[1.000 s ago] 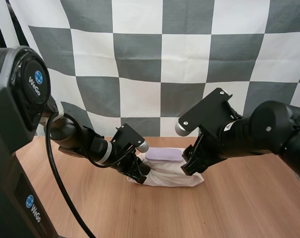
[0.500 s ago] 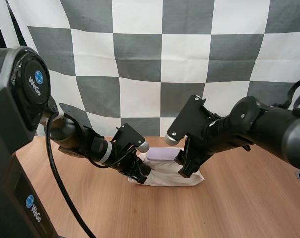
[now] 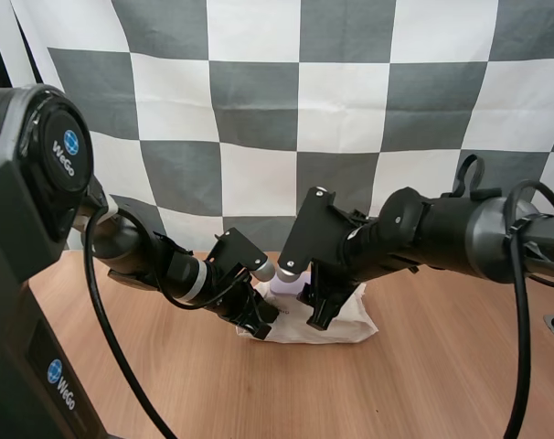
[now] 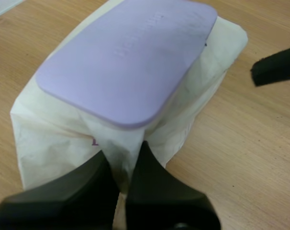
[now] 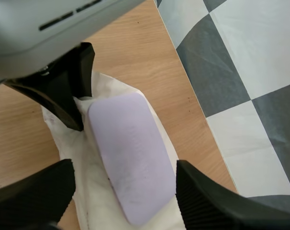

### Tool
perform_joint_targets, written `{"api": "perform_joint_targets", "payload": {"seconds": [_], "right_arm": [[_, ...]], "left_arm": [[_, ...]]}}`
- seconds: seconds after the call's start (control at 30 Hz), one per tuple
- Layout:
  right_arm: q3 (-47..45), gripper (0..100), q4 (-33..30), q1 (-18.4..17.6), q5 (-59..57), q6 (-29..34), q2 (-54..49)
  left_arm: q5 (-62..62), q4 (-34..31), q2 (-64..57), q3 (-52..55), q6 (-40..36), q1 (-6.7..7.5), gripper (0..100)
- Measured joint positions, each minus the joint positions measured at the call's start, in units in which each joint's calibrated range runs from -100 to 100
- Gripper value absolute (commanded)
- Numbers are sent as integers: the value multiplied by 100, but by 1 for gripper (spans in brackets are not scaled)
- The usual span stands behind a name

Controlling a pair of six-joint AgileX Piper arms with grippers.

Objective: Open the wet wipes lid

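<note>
One pack of wet wipes (image 3: pixel 343 322) lies near the middle of the wooden table (image 3: pixel 442 366), toward its far side, with its white wrapper crumpled. Its lilac lid (image 4: pixel 130 57) sits flat on top, closed, with no edge lifted. The left gripper (image 4: pixel 123 160) is clamped on a fold of wrapper at the pack's left end, just below the lid's rim, bracing the pack. The right gripper (image 5: pixel 121 191) hovers over the lid's right end, fingers spread wide and empty; whether they touch it cannot be judged.

Assessment: the step in hand is the approach to the lid. The next move calls for bringing a fingertip down to the lid's free edge and catching it from beneath. Which edge is hinged cannot be determined.
</note>
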State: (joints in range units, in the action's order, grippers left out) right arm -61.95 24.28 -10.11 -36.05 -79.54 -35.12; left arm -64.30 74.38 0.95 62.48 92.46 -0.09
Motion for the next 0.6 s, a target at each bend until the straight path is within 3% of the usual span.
{"api": "perform_joint_targets", "payload": {"seconds": [0.6], "right_arm": [[0, 100, -155, -7, 904, 8, 547]], "left_arm": [[0, -15, 0, 0, 0, 0, 0]]}}
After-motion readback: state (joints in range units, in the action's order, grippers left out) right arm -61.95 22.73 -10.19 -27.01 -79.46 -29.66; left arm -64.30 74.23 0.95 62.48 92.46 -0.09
